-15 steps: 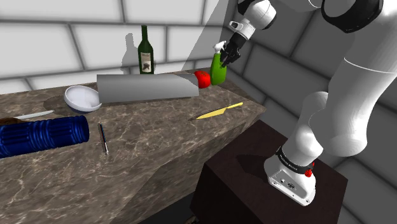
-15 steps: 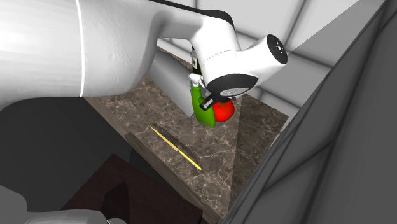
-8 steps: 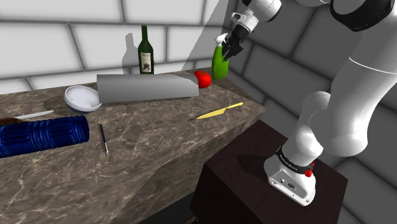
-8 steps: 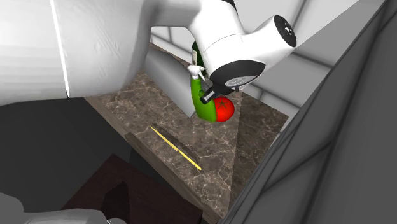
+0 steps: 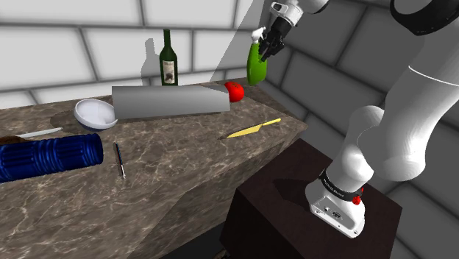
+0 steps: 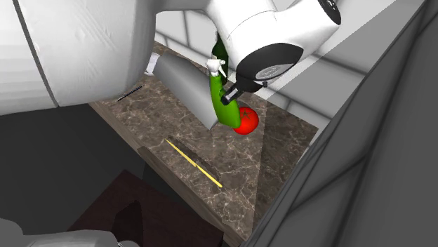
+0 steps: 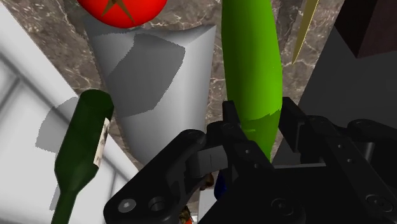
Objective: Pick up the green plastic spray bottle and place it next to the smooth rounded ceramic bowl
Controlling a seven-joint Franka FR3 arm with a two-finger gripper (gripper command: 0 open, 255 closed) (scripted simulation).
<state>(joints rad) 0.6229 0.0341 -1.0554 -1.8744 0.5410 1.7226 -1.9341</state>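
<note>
Far left on the marble counter (image 5: 169, 173), seen from the shoulder: a white bowl (image 5: 94, 112), resting at nine o'clock of the long grey block (image 5: 171, 100). Upright at twelve o'clock of that block, a dark wine bottle (image 5: 169, 60). Just beside its three o'clock end, a red tomato (image 5: 234, 91). Up at one o'clock of the tomato, clear of the counter: the green spray bottle (image 5: 256, 68), pinched below its white nozzle by the black gripper (image 5: 268, 48). Well apart from the bowl.
</note>
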